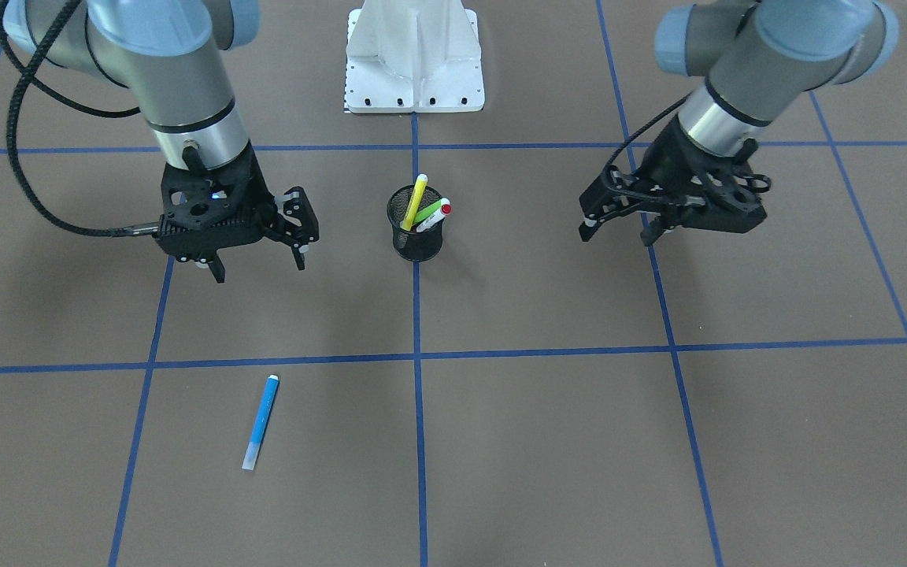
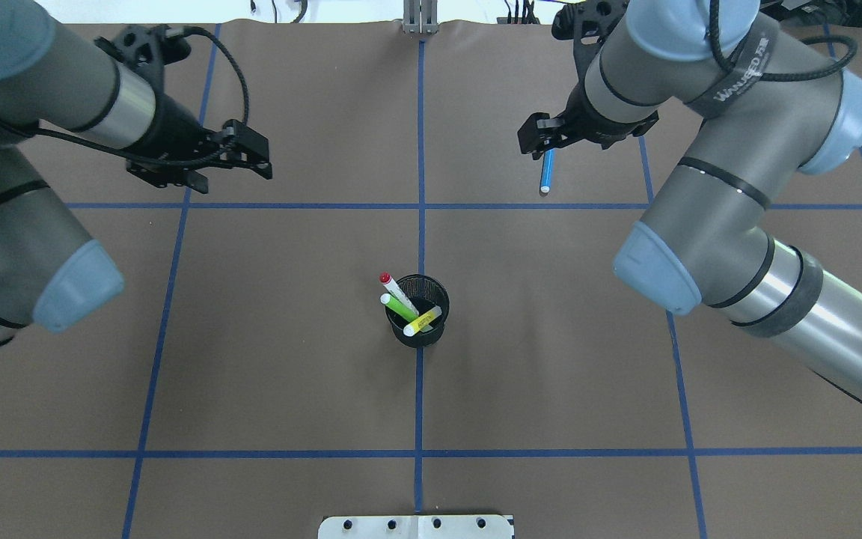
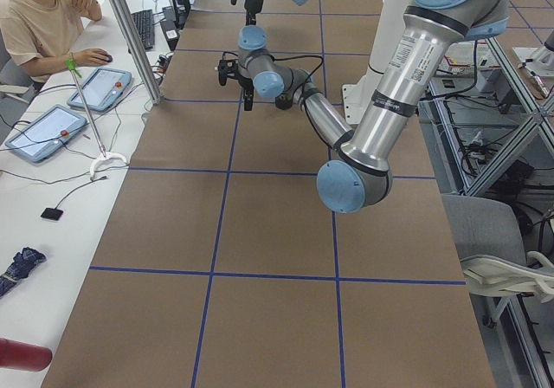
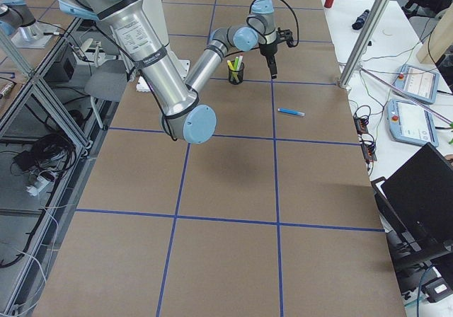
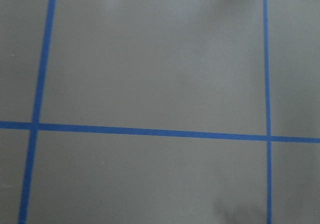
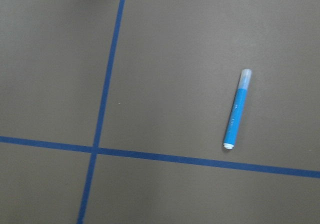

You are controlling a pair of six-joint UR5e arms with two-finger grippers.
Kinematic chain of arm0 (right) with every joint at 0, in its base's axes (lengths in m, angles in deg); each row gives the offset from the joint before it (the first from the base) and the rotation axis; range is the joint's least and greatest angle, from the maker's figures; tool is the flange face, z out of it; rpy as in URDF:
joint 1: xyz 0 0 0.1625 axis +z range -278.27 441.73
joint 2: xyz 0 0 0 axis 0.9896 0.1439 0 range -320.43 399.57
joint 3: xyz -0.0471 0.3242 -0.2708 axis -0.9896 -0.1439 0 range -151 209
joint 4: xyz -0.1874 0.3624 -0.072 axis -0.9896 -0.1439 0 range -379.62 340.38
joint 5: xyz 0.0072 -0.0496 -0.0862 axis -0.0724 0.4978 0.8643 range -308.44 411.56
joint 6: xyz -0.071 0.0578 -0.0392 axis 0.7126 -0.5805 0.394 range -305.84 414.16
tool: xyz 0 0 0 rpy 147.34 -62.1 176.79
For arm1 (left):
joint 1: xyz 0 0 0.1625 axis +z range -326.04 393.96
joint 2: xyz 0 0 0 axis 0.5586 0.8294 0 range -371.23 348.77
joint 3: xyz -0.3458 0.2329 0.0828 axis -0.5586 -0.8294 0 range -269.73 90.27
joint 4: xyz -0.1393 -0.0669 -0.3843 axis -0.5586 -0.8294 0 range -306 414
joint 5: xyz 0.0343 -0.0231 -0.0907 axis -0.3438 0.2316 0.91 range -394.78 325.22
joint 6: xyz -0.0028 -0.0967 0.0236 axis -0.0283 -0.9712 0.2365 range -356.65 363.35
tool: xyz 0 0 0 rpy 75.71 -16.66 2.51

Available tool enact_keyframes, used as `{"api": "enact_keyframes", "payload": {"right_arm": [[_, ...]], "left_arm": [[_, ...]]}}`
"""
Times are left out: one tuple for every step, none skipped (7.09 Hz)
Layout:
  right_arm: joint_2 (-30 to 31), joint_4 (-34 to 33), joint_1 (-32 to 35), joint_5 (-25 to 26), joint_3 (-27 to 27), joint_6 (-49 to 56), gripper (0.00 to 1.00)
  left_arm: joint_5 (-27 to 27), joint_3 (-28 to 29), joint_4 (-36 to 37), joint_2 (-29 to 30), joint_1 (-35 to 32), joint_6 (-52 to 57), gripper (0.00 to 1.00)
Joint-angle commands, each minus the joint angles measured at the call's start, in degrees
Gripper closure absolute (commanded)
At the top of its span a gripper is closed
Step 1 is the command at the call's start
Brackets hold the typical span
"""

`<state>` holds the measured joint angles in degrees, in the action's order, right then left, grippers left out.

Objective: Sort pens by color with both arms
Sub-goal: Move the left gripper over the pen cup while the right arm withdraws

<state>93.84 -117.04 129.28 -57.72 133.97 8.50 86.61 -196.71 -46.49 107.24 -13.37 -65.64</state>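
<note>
This is looking like a robotics lab: the table is wearing brown paper gridded in blue tape, an aluminium post is rising beside it, and out beyond the jaws of the left gripper an operator is sitting at a white bench with two teach pendants lying flat.

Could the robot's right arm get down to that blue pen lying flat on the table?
Probably yes. The right gripper hangs open above the table near the blue pen, which lies alone with nothing around it; the pen cup stands well aside.
</note>
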Motion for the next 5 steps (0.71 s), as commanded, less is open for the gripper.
{"api": "enact_keyframes", "payload": {"right_arm": [[2.23,-3.31,4.98,-3.63,-0.12,10.55,0.03],[4.51,-3.22,8.14,-7.92,-0.21,17.12,0.03],[6.10,-3.48,10.43,-9.71,-0.30,20.75,0.03],[6.81,-3.57,11.33,-9.81,-0.38,23.05,0.03],[7.08,-3.40,11.34,-9.73,-0.47,23.33,0.02]], "left_arm": [[-3.88,0.80,4.34,5.09,6.97,-3.07,0.00],[-4.06,1.15,4.35,5.36,8.12,-4.90,0.00],[-4.93,2.20,4.35,6.93,9.53,-5.09,0.00],[-7.46,3.95,4.35,8.42,11.37,-5.70,0.02],[-8.19,4.93,4.35,9.31,12.78,-5.71,0.15]]}}
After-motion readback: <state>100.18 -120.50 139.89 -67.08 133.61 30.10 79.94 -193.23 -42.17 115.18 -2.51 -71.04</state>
